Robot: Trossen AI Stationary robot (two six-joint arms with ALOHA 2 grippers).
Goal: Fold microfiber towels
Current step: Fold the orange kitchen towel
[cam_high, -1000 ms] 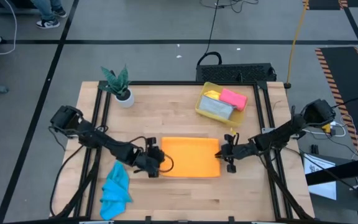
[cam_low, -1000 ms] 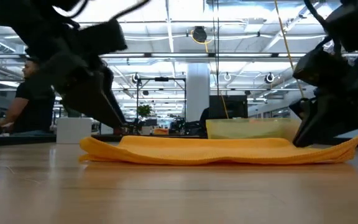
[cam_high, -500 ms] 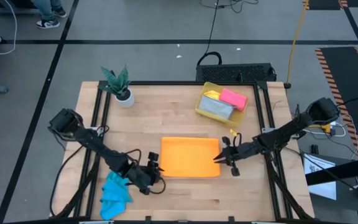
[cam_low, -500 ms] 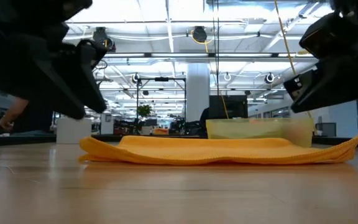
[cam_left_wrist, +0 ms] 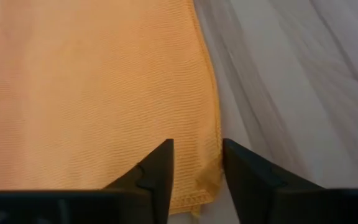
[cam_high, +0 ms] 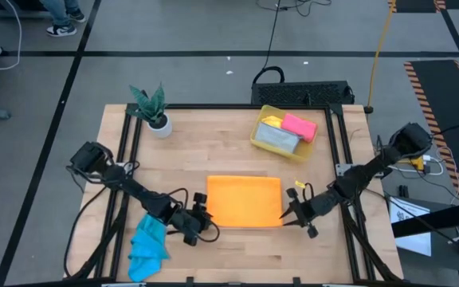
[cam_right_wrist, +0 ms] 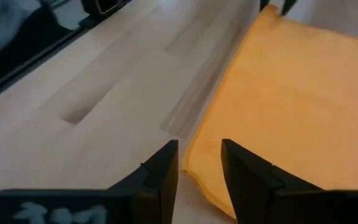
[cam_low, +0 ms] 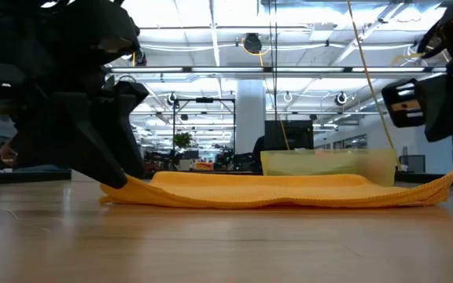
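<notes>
Pincers (cam_high: 201, 221) (cam_high: 292, 217) astride orange towel (cam_high: 243, 199) corners

Bright, even light from rows of ceiling lamps (cam_low: 211, 35) leaves only soft shadows on the counter (cam_high: 213, 143). In the low view both arms are dark, blurred silhouettes against the glaring hall.

Left wrist: orange towel corner between parted fingers.
The left gripper (cam_left_wrist: 196, 171) stands with its fingers apart over the orange towel (cam_left_wrist: 92, 93), whose corner edge lies between them on the pale wooden table (cam_left_wrist: 303, 81).
</notes>
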